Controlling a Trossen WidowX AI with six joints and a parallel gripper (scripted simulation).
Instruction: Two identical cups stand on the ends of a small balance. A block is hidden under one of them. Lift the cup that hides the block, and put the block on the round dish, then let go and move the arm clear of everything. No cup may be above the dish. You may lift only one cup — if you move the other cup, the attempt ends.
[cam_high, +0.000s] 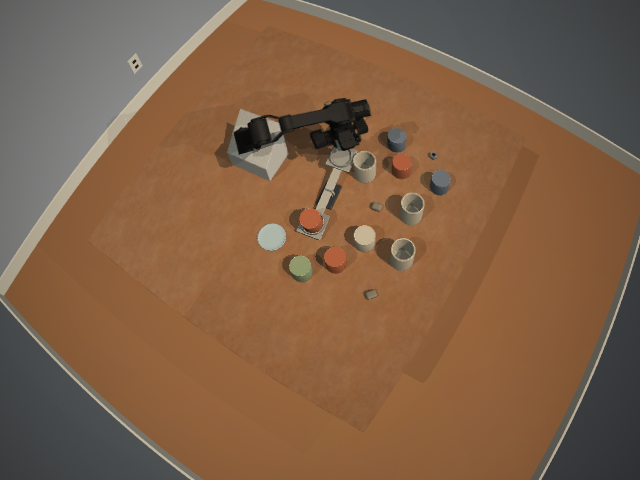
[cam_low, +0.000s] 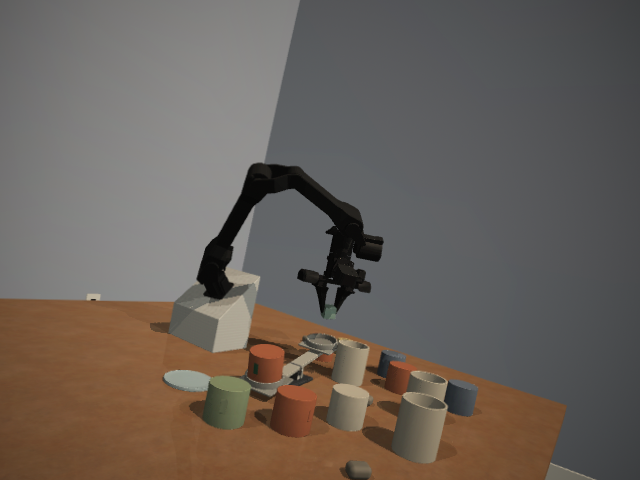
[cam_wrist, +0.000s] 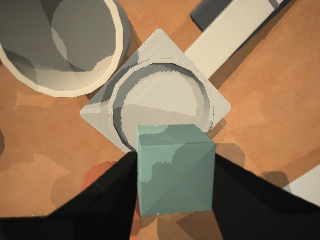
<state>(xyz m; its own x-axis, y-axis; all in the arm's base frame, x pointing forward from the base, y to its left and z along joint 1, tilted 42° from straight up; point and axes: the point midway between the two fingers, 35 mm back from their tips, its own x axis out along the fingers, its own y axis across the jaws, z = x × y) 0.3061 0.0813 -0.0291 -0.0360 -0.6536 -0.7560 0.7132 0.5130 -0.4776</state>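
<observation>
Exterior: gripper (cam_high: 338, 147) (cam_low: 329, 313) (cam_wrist: 170, 159) clamped on the green block (cam_low: 329, 312) (cam_wrist: 176, 175), above the balance (cam_high: 334, 180) (cam_low: 305, 363) (cam_wrist: 215, 47). Carry high, skirting the one cup (cam_high: 310, 220) (cam_low: 265, 363) on the balance.

Wrist: block between both fingers; keep it level.

Top: one dish (cam_high: 271, 237) (cam_low: 187, 380) beside the balance; three open beakers (cam_high: 412, 208) (cam_low: 419, 426) beyond.

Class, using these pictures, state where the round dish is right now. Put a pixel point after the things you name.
In the top view, the round dish (cam_high: 271, 237) (cam_low: 187, 380) lies just left of the balance's red cup (cam_high: 311, 220) (cam_low: 266, 361), up and left of the green cup (cam_high: 300, 266) (cam_low: 226, 403).
</observation>
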